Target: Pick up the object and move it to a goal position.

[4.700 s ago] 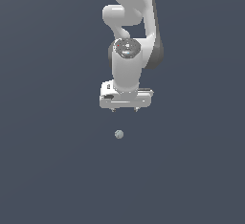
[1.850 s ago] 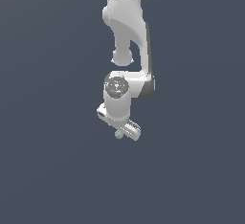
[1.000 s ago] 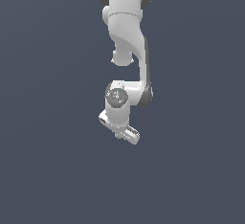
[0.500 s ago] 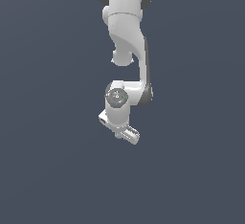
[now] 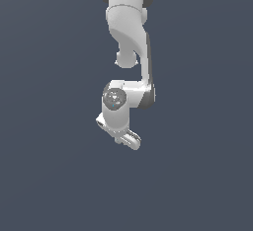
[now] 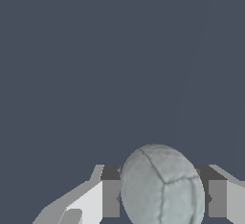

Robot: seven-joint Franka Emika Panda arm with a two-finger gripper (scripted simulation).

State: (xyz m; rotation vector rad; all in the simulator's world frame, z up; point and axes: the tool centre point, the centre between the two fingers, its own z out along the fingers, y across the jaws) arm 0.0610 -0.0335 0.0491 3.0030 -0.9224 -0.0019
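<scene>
In the wrist view a pale grey matte ball [image 6: 161,185] with faint seams sits between my two fingers; one finger pad [image 6: 111,196] touches one side and the other pad [image 6: 216,196] the opposite side. My gripper [image 6: 163,199] is shut on the ball. In the exterior view the white arm reaches down and the hand [image 5: 118,129] hangs low over the dark grey floor. The ball is hidden behind the hand there.
A plain dark grey ground [image 5: 197,175] fills both views. No other objects, containers or edges show.
The arm came down onto the ball, which no longer shows in the exterior view. In the last second the arm has shifted a little to the left in that view.
</scene>
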